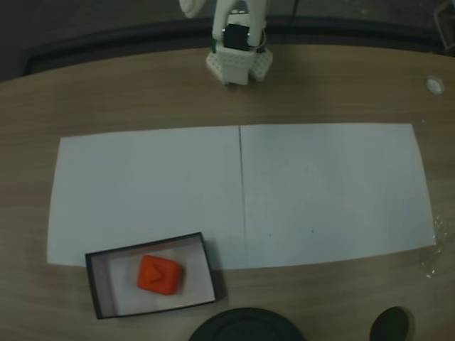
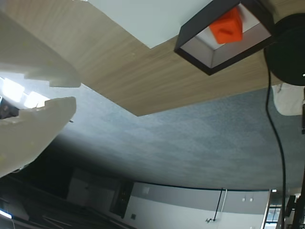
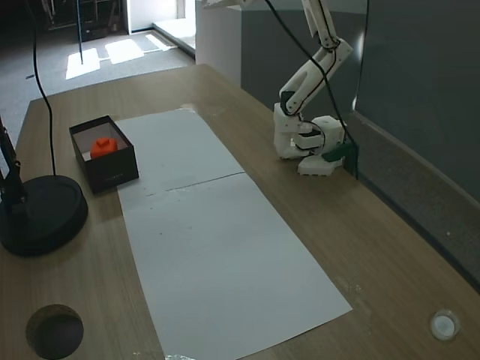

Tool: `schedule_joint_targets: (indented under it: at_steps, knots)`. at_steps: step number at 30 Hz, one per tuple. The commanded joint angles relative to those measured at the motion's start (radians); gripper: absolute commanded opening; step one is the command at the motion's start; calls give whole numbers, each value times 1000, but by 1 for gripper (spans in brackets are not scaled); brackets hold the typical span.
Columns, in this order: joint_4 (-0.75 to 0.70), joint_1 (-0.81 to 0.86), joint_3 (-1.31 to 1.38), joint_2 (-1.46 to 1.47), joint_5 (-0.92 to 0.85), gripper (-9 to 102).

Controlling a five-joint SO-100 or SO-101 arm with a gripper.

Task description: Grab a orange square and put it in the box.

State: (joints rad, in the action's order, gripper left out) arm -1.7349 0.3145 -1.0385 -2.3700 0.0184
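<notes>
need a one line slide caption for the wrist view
Wrist view: small bright orange-red cube sits inside the shallow black-walled, white-floored box on the wooden table, away from the white gripper.

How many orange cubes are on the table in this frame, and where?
1. The orange square lies inside the box, near its middle, at the table's near-left corner in a fixed view. No other one is visible.

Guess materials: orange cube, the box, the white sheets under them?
Orange square: looks like matte moulded or printed plastic, with rounded edges, an even colour and no glare. Box: thin black walls and a white inside with crisp folded corners, probably card, though thin plastic is possible. White sheets: flat, matte, thin-edged, with a seam between the two, most likely paper.
</notes>
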Motion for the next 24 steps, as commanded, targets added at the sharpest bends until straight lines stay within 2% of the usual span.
schedule_joint_targets:
  at_steps: [1,7,11,18,24]
  knots:
    - [46,-54,-265,-213,2,0]
    - [236,-81,-678,-618,2,0]
    - [298,-83,-882,-816,2,0]
    - [393,-109,-1071,-1028,2,0]
    - [413,-245,-1169,-1101,5,0]
